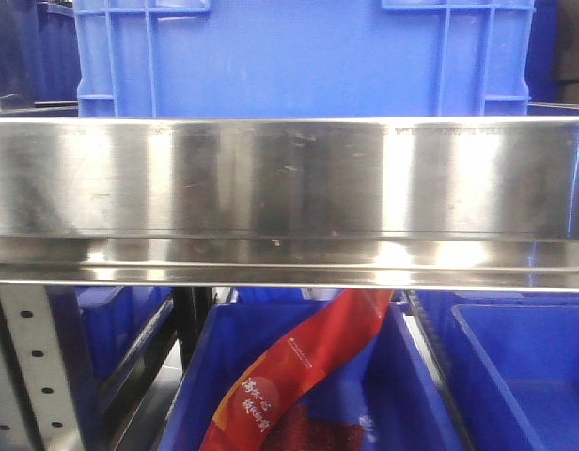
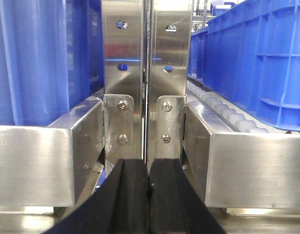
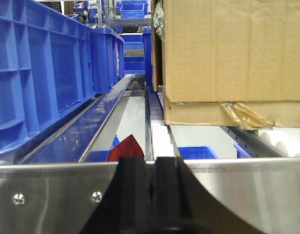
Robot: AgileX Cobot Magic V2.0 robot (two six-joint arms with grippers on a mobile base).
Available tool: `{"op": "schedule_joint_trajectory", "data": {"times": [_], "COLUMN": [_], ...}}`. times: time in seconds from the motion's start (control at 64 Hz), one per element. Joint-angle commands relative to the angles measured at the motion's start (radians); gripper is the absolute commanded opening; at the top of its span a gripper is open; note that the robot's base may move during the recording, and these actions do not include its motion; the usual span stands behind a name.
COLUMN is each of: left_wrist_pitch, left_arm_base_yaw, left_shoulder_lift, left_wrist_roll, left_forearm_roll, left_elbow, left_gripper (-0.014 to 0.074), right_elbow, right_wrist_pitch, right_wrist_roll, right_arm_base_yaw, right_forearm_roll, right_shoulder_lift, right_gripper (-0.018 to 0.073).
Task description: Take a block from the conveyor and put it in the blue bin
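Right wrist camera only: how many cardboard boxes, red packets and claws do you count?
Cardboard boxes: 2, upper box stacked on lower box
Red packet: 1, only a corner shows
Claw: 1
Total: 4

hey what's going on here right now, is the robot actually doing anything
Nothing is being handled yet. Both arms sit low against a steel rail of a shelving rack. The left gripper and right gripper both have their jaws closed, with nothing between them. Blue bins stand on the roller shelves, a cardboard box sits on the right, and a red packet lies in a lower bin. No block or dark belt shows in any view.
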Motion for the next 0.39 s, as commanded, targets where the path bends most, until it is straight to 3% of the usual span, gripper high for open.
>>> {"op": "schedule_joint_trajectory", "data": {"times": [0.0, 0.375], "left_wrist_pitch": [-0.016, -0.016], "left_arm_base_yaw": [0.004, 0.004], "left_shoulder_lift": [-0.005, -0.005], "left_wrist_roll": [-0.007, -0.007], "left_forearm_roll": [-0.002, -0.002], "left_elbow": [-0.002, -0.002], "left_gripper": [-0.0111, -0.0111], "right_elbow": [0.002, 0.002], "right_wrist_pitch": [-0.024, -0.024], "right_wrist_roll": [-0.009, -0.009], "right_arm_base_yaw": [-0.006, -0.006], "right_forearm_roll": [0.006, 0.006], "right_shoulder_lift": [-0.008, -0.008], "right_gripper": [-0.0162, -0.0162]}}
